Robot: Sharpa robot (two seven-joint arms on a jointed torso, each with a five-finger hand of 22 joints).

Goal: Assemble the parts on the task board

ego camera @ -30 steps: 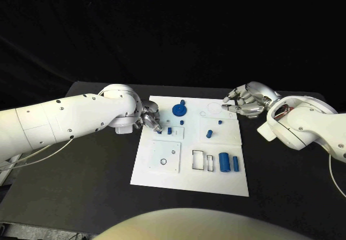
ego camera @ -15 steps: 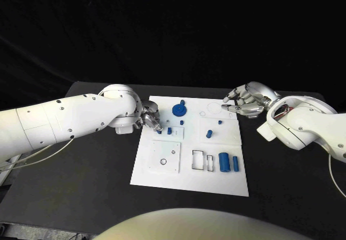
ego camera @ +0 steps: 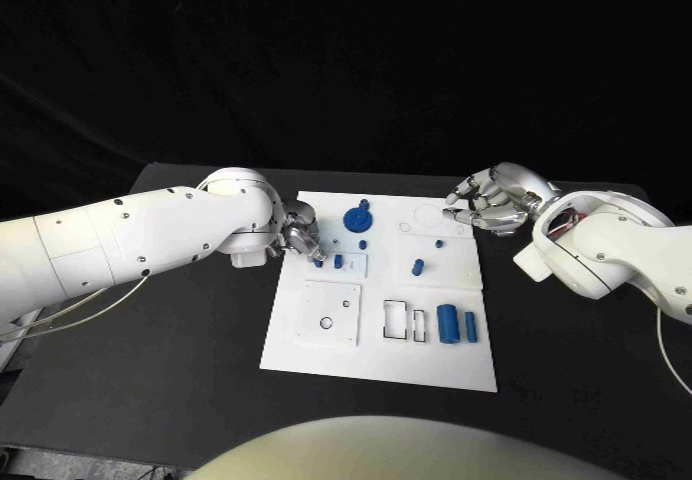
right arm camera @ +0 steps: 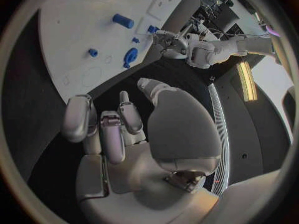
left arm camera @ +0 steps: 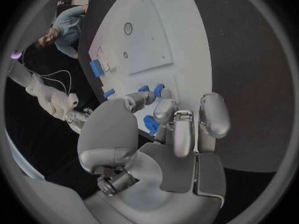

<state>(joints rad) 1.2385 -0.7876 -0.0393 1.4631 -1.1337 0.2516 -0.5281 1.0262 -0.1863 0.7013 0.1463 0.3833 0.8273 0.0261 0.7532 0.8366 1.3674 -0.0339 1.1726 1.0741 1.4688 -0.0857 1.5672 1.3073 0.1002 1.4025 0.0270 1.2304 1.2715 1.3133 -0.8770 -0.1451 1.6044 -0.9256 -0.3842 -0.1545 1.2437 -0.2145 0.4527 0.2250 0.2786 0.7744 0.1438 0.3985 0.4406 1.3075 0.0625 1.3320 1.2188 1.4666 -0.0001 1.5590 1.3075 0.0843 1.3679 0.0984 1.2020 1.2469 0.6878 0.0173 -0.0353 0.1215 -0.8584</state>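
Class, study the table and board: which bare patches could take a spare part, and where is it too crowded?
Free: the black table left of the task board, and the board's near strip below the two upright blue parts. Crowded: the far left corner, where the left robot hand sits by small blue parts, and the far right edge by the right robot hand.

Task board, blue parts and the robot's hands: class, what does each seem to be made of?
Task board: probably matte white plastic, flat and even. Blue parts: likely moulded or printed plastic, uniform colour, dull sheen. Left hand and right hand: silvery, metal-looking shells with highlights, possibly coated plastic.
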